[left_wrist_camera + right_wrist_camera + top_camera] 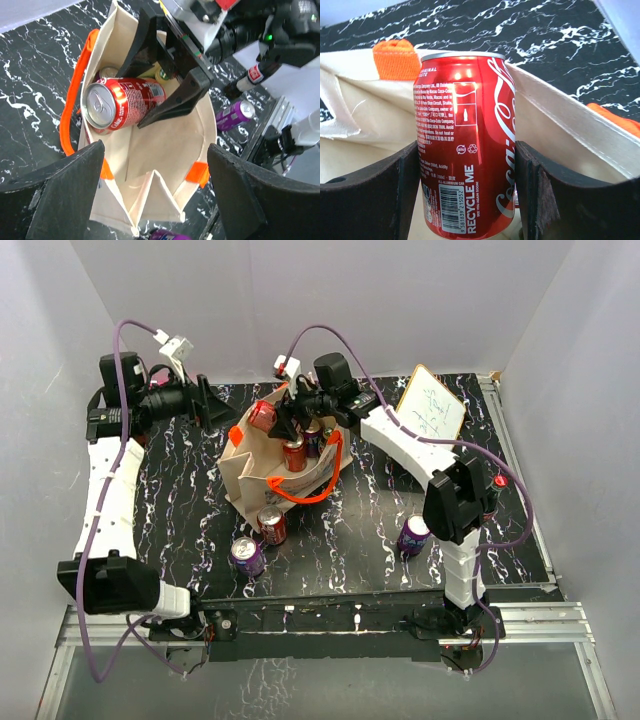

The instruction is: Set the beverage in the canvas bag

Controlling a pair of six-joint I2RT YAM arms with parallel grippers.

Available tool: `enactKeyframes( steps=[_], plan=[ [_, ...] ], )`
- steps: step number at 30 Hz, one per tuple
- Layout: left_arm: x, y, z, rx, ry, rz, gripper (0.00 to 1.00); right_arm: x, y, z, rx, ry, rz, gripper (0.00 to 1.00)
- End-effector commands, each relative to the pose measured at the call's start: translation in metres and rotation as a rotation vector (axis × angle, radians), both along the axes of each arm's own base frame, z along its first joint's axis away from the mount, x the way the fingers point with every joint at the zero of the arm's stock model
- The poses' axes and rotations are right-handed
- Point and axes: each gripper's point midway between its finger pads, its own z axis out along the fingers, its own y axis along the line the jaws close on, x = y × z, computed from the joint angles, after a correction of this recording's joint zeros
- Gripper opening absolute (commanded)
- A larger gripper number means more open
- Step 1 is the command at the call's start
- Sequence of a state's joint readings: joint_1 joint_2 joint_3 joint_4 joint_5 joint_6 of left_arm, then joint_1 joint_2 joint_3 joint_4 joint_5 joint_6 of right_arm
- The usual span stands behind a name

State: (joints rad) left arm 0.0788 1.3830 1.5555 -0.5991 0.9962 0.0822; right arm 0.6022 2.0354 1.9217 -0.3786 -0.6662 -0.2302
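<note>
- Top view: the bag (250,475) stood upright mid-table (370,500), mouth open
- The right gripper (275,418) reached over its far rim, fingers clamped on a red can (263,416)
- The left gripper (220,405) hung just left of the bag, fingers apart and empty
- An inner can (294,453) stood inside the bag; a loose red can (271,526) and a purple can (247,556) stood on the table just beside the bag's near side; a board (430,400) leaned far right
- Left wrist view: the left fingers (60,200) stood wide apart with nothing between them, looking down into the bag (175,150); the red can (122,105) lay sideways in the right gripper's hold at the bag's mouth, beside the orange handle (75,100)
- Right wrist view: both right fingers (370,200) pressed the red can's (465,150) sides, with the bag's rim (560,135) behind it
</note>
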Motion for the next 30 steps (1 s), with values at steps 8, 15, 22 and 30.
enactKeyframes(
  steps=[8,15,22,30],
  plan=[
    [0.041,-0.033,0.066,-0.187,0.079,0.055,0.81,-0.006,-0.023,0.185,0.342,-0.376,-0.127,0.08],
    [0.047,-0.060,0.065,-0.213,0.127,-0.001,0.81,-0.011,-0.033,0.204,0.386,-0.432,-0.165,0.08],
    [0.042,-0.073,0.063,-0.268,0.199,-0.043,0.82,-0.010,-0.031,0.201,0.386,-0.438,-0.160,0.08],
    [0.042,-0.079,0.058,-0.297,0.232,-0.062,0.77,-0.019,-0.035,0.206,0.391,-0.453,-0.156,0.08]
  ],
)
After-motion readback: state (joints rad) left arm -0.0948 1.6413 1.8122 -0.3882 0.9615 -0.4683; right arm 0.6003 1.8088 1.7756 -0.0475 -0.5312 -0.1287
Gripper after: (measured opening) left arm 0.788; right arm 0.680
